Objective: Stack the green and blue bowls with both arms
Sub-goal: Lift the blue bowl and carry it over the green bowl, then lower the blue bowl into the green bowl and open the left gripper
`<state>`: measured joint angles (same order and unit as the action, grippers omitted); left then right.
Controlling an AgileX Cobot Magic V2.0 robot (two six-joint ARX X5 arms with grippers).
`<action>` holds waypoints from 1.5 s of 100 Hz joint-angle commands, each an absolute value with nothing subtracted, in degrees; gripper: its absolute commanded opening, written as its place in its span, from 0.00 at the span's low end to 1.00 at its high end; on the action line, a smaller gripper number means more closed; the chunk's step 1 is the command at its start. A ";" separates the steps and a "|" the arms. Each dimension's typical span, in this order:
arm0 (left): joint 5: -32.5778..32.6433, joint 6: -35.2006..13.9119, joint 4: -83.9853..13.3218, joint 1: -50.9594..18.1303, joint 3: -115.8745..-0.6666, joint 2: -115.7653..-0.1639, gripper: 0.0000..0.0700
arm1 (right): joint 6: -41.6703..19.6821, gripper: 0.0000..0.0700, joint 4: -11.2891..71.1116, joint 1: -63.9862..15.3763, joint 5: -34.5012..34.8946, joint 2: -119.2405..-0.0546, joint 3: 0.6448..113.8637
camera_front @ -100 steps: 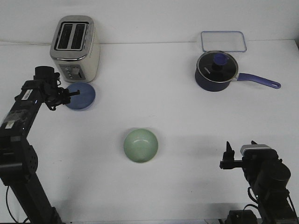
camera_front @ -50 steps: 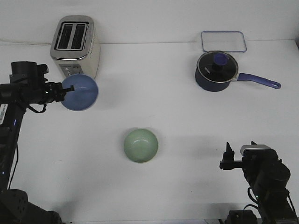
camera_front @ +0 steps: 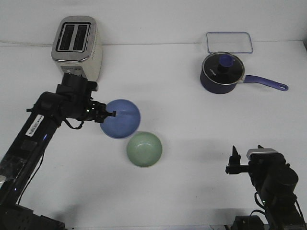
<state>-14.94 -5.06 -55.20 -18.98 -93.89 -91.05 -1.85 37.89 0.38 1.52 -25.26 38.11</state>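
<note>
Front view only. At left centre of the frame, left gripper (camera_front: pixel 110 114) clamped on the near-left rim of the blue bowl (camera_front: pixel 121 118), carried off the table (camera_front: pixel 192 120) and tipped a little so the hollow faces the camera. Just below and to the right, green bowl (camera_front: pixel 144 149) resting upright on the table near frame centre; rims of the two bowls overlapping in the picture, contact impossible to tell. Left arm (camera_front: pixel 43 122) stretched diagonally from the lower left corner, white label on its link.

In the lower right corner, right gripper (camera_front: pixel 235 160) parked low, well apart from both bowls, fingers pointing left; spread wide open, nothing seen between them.

In the upper left, toaster (camera_front: pixel 76 48) standing upright behind the left arm. In the upper right, dark navy pot (camera_front: pixel 223 73) with lid on and long handle pointing right; just behind it, clear rectangular lid (camera_front: pixel 229 42) lying flat.
</note>
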 commanded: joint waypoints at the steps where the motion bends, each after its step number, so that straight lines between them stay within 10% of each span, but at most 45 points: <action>1: -15.09 -5.02 -54.43 -20.82 -93.89 -91.42 0.01 | -2.07 0.81 37.30 0.34 1.48 -25.50 38.54; 132: -16.99 -6.70 -44.91 -31.00 -81.10 -99.15 0.03 | -2.09 0.81 37.69 0.34 1.50 -25.50 38.54; 150: -16.99 -6.72 -44.91 -31.16 -81.10 -99.15 0.36 | -2.09 0.81 37.67 0.34 1.50 -25.50 38.54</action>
<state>-16.73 -6.79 -44.91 -30.57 -80.38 -98.24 -1.85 38.17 0.38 1.50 -25.26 38.11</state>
